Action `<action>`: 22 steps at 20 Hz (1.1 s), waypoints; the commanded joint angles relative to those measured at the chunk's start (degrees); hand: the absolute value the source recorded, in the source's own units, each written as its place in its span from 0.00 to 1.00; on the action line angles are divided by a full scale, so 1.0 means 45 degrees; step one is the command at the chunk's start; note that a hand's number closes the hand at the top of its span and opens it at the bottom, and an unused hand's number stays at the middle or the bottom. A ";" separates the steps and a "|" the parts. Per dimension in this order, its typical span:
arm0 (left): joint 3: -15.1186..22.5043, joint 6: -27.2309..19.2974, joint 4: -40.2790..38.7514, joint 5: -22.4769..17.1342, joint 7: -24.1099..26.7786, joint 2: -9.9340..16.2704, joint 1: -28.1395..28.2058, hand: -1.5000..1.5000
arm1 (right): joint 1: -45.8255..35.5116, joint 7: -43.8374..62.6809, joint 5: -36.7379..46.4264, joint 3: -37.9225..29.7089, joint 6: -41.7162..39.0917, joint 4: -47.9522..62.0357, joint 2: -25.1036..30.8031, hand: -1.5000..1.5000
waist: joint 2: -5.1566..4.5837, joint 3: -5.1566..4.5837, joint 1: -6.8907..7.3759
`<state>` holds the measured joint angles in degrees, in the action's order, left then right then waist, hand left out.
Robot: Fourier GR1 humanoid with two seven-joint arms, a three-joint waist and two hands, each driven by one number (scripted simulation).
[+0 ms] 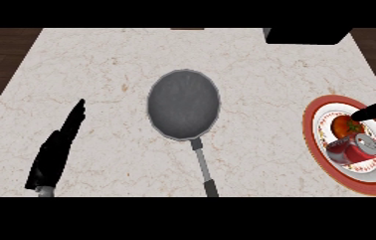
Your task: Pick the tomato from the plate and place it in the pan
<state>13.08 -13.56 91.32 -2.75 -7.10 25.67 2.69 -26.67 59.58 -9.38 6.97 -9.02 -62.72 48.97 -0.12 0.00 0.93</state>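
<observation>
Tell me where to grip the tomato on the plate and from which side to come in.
Grip the tomato round its body from above. It sits on the plate, with a red can lying against its near side, so a low approach from there looks blocked. The right hand is already at its far right edge.

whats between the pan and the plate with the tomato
Only bare counter, in the head view: nothing stands between the pan and the plate holding the tomato.
</observation>
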 commanded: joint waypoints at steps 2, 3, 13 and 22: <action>-0.0681 0.0716 -0.0903 -0.0175 0.0651 -0.0044 -0.0249 0.50 | -0.1230 0.0986 0.0215 0.0012 -0.1066 0.1278 -0.0709 0.00 | -0.0006 -0.0005 -0.0058; -0.0018 0.0061 -0.0600 0.0557 0.0506 -0.0632 0.0241 0.50 | -0.0795 0.0975 0.0120 -0.0134 -0.1209 0.0829 -0.0529 0.00 | 0.0022 -0.0004 -0.0123; -0.0653 0.0606 -0.0858 0.0610 0.0327 -0.0722 -0.0491 0.50 | -0.1442 0.1146 0.1193 0.0574 -0.1236 0.2690 -0.1536 0.00 | -0.0003 -0.0004 -0.0131; -0.0834 0.0836 0.0017 0.0923 -0.0269 -0.1020 0.0071 0.50 | -0.1217 0.1009 0.1279 0.0091 -0.1887 0.3115 -0.1613 0.00 | 0.0020 0.0001 -0.0114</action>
<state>9.93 -10.63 90.63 1.05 -7.31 21.66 3.31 -30.59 59.83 -3.95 8.75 -13.03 -51.10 41.46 -0.01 0.00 0.31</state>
